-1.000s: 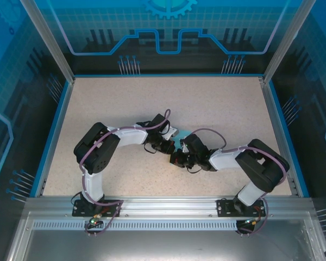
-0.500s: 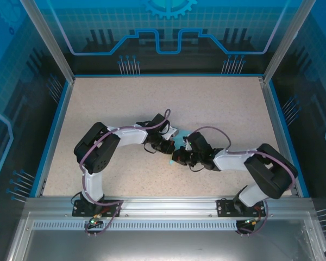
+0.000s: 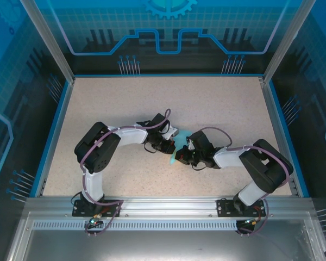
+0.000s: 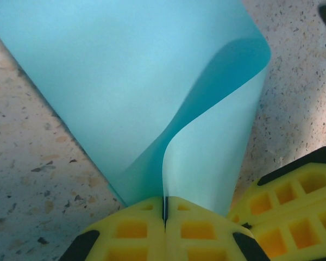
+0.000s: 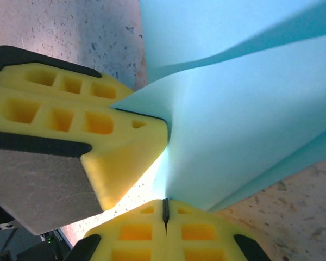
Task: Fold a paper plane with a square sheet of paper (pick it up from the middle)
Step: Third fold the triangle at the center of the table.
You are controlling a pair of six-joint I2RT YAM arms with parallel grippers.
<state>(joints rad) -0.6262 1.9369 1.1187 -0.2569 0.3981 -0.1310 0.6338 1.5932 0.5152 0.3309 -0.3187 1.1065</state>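
Observation:
The square sheet of paper (image 4: 125, 81), light blue, lies partly on the table and curls up in a soft bend between the two grippers. In the top view only a sliver of the sheet (image 3: 179, 154) shows at mid-table. My left gripper (image 4: 164, 202) is shut on one raised edge of the sheet. My right gripper (image 5: 164, 205) is shut on another edge close by. The right gripper's yellow fingers (image 4: 293, 198) sit just right of the left one. The left gripper's fingers (image 5: 70, 111) press against the sheet (image 5: 244, 114) from the left. A paper plane is out of view.
The speckled beige table (image 3: 125, 103) is ringed by a blue rim (image 3: 54, 125) and glass walls. Both arms bend inward and meet at the middle, the left gripper (image 3: 170, 144) and right gripper (image 3: 179, 157) nearly touching. An aluminium rail (image 3: 163, 204) runs along the near edge.
The right arm's wrist has shifted a little up and right, away from the left gripper, and its elbow has swung. More light-blue paper shows between the grippers. The left arm is still.

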